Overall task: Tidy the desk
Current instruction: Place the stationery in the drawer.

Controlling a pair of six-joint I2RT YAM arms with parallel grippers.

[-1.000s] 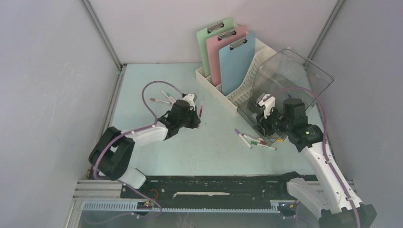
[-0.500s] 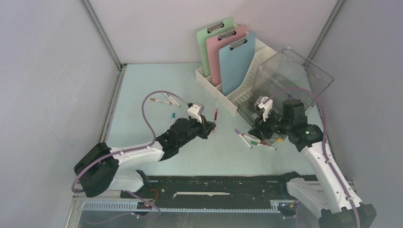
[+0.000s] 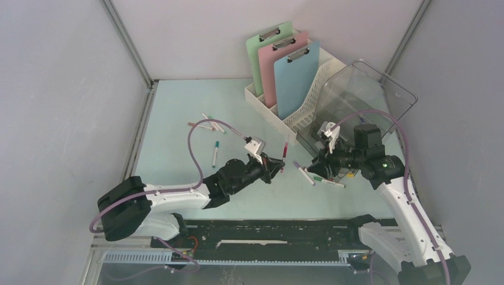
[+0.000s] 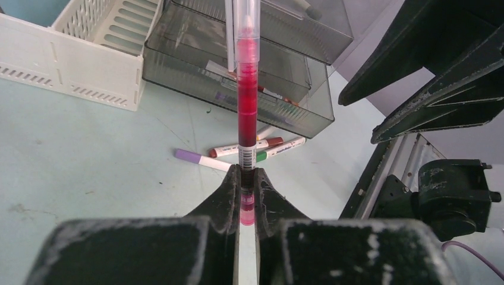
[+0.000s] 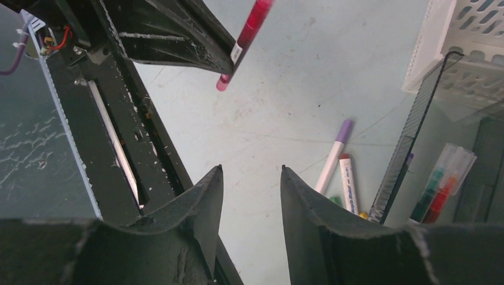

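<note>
Left jaws: clamped on slim red translucent plastic marker (image 4: 246,113), mid-frame | Right jaws: apart, over pale mint-blue flat surface (image 3: 178,101), centre-right.

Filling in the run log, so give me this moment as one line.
left pincer: shut on red pen, raised off desk | right pincer: open, empty | loose pens: on desk beside clear bin

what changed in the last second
The left gripper, shut on the red pen throughout, carried it rightward across the desk toward the right gripper. Nothing was picked up or let go. The right gripper stayed open by the clear box; clipboards and loose pens did not move.
</note>
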